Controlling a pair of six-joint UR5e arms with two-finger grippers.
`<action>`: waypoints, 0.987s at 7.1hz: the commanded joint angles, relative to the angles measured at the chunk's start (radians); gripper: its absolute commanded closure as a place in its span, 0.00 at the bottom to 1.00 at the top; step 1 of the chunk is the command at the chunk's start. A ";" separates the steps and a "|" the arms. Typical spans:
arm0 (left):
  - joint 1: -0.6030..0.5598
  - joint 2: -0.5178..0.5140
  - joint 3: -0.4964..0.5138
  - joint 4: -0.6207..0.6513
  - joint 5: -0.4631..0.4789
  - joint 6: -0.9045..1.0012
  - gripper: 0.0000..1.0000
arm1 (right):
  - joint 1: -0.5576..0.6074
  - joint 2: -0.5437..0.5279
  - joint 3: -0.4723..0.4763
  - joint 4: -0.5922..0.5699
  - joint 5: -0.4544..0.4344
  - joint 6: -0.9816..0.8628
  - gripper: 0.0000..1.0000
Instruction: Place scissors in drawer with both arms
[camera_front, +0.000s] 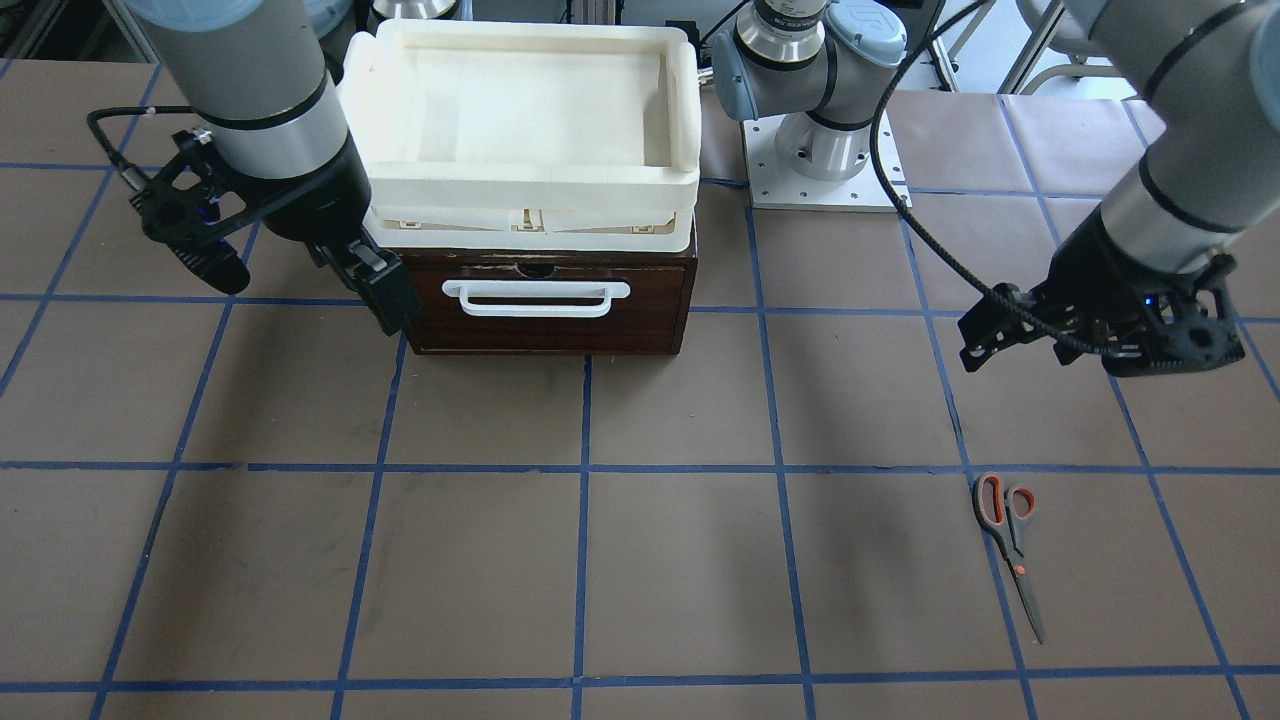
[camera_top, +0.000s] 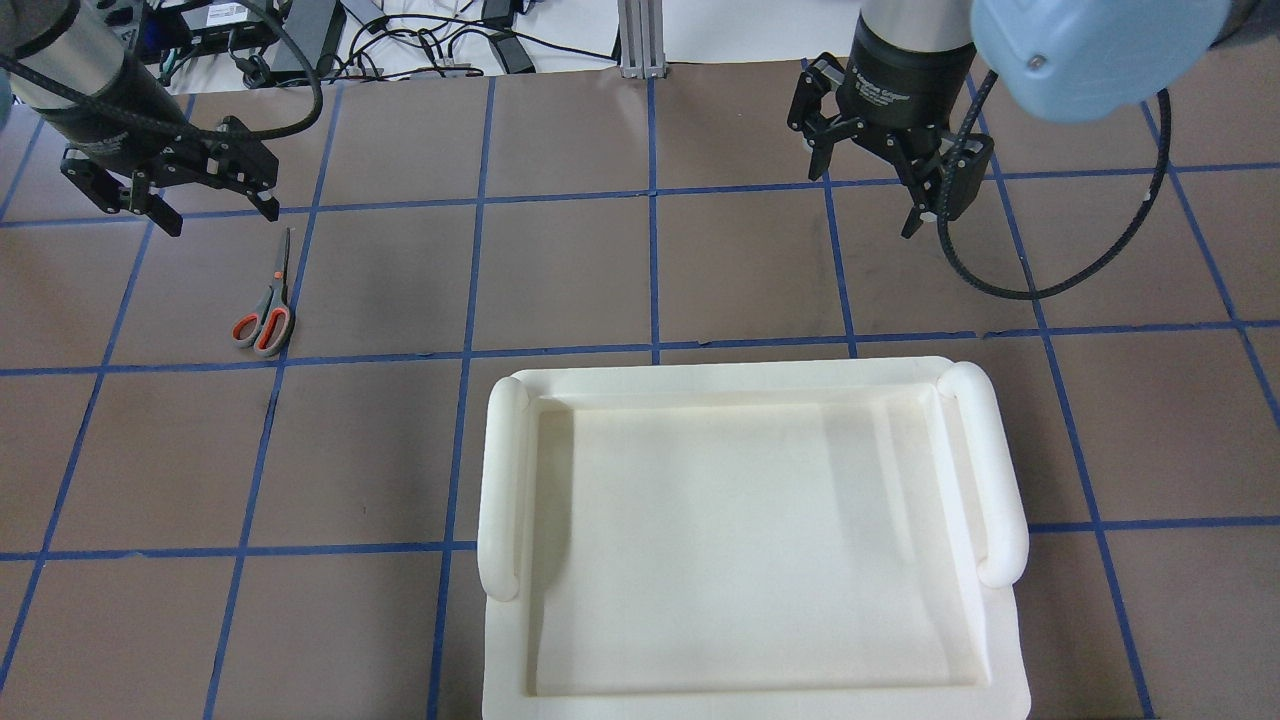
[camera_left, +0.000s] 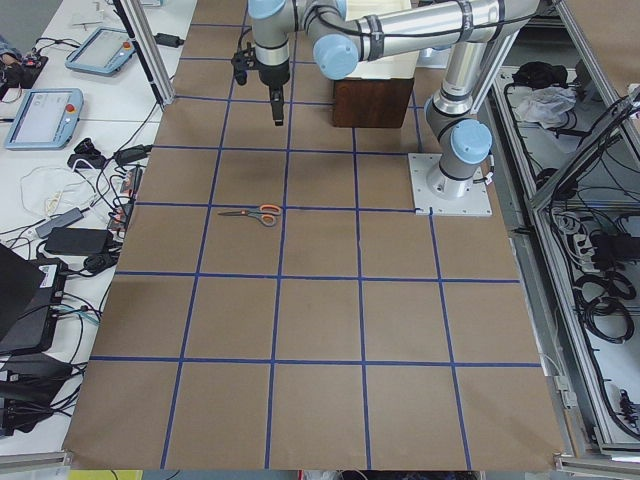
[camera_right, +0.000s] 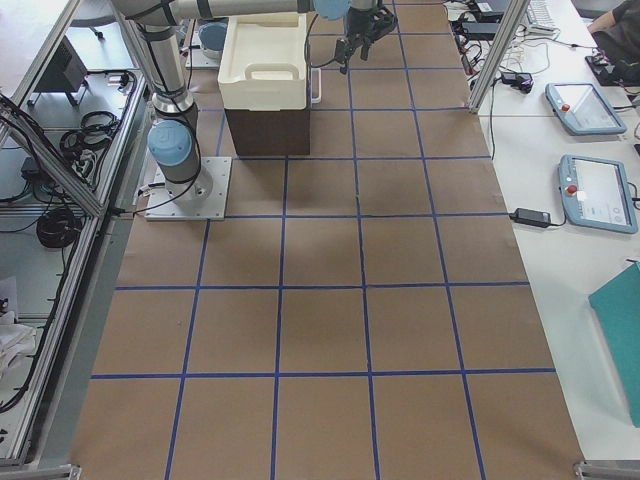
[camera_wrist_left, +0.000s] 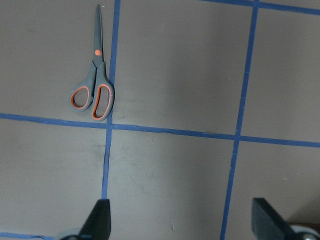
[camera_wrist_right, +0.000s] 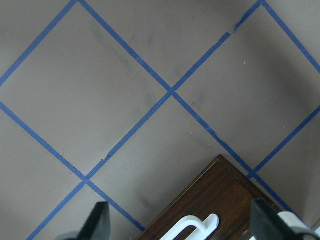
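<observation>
The scissors (camera_front: 1010, 545) lie flat on the brown table, closed, and also show in the overhead view (camera_top: 266, 308) and the left wrist view (camera_wrist_left: 95, 80). My left gripper (camera_top: 215, 205) hovers open and empty above the table, nearer the scissors' handles than the blade tips; its fingertips (camera_wrist_left: 100, 220) frame bare table. The dark brown drawer (camera_front: 550, 305) is shut, with its white bar handle (camera_front: 535, 297) facing away from me. My right gripper (camera_front: 385, 290) is open and empty, beside the drawer's front corner (camera_wrist_right: 215, 200) and not touching it.
A white foam tray (camera_top: 750, 540) sits on top of the drawer cabinet. The left arm's base plate (camera_front: 820, 170) stands beside the cabinet. Blue tape lines grid the table. Cables and tablets lie on the side benches (camera_left: 60, 110).
</observation>
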 joint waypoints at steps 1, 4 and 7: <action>0.041 -0.077 -0.142 0.225 0.024 0.075 0.00 | 0.089 0.057 0.001 -0.047 -0.003 0.254 0.00; 0.106 -0.221 -0.147 0.392 0.055 0.196 0.01 | 0.173 0.144 0.001 -0.048 -0.003 0.478 0.00; 0.121 -0.335 -0.142 0.514 0.020 0.193 0.01 | 0.190 0.203 0.001 -0.052 0.014 0.599 0.00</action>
